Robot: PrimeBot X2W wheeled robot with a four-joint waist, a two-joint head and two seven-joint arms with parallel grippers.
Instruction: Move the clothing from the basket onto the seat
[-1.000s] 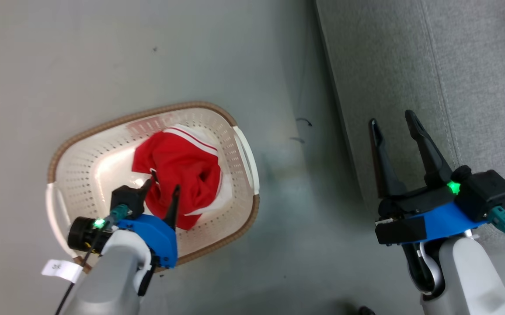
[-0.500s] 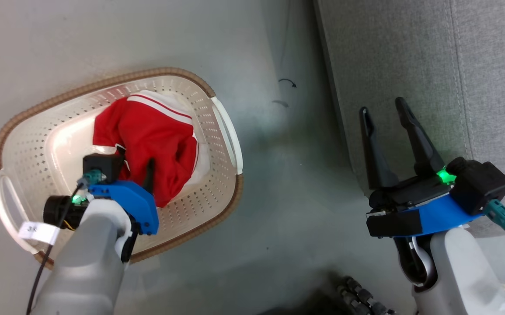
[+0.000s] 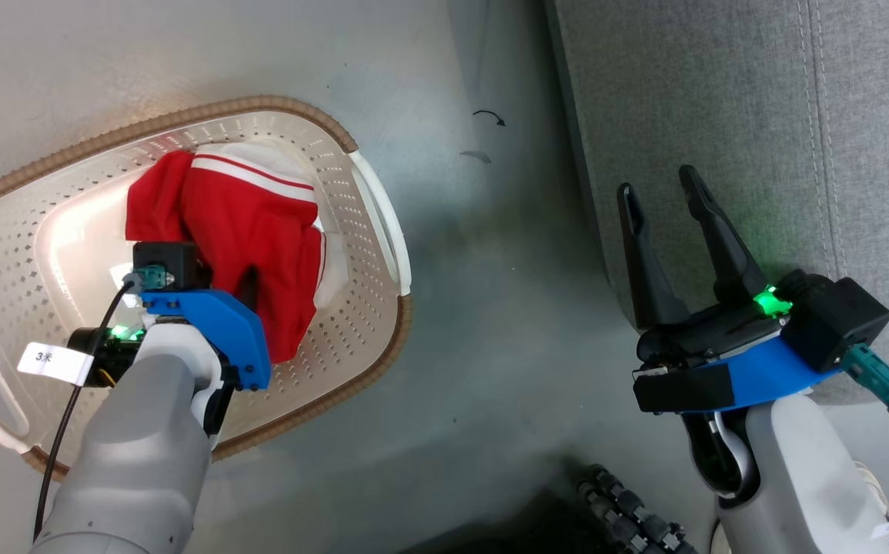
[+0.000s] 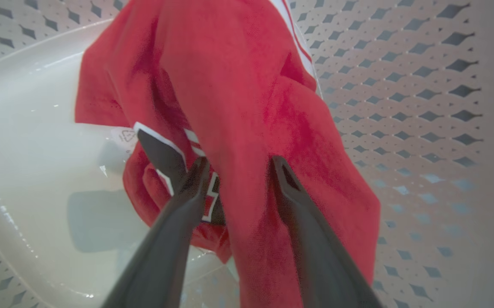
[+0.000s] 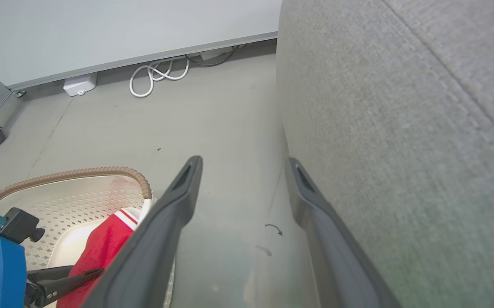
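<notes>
At about nine o'clock in the head view, the basket stands on the grey floor with the clothing bunched inside it, red with white stripes. The left gripper reaches down into the basket, its fingers set narrow on a thick fold of the clothing, and the cloth rises between them. Toward four o'clock the right gripper hangs with its fingers spread wide, tips pointing to twelve over the front edge of the seat, which fills the two o'clock corner.
</notes>
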